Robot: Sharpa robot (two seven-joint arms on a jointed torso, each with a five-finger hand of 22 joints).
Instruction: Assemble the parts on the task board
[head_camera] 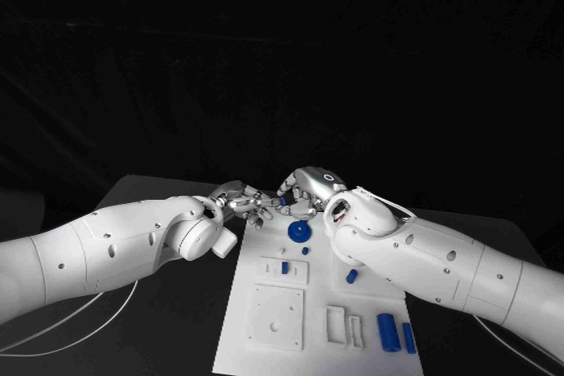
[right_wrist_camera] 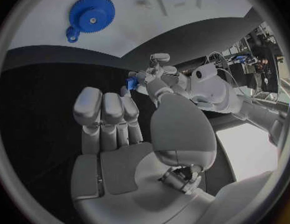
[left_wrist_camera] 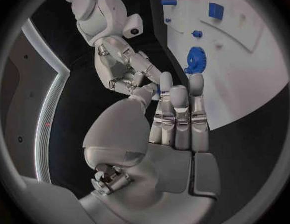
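The black desk point(head_camera: 153, 188) is carrying the white task board point(head_camera: 265, 343), which is lying in the middle and reaching toward the robot. Past the board's far end, the left hand point(head_camera: 241, 203) and the right hand point(head_camera: 303, 188) are meeting just above the desk, fingers nearly touching. In the right wrist view, the left hand's fingers point(right_wrist_camera: 144, 78) are pinching a small blue part point(right_wrist_camera: 132, 82). The right hand's fingers point(right_wrist_camera: 102, 109) are standing straight and side by side, still pinching the same part. A blue gear point(head_camera: 301, 230) is sitting on the board's far end, near both hands. Smaller blue pegs point(head_camera: 385, 331) are lying along the board's right side.
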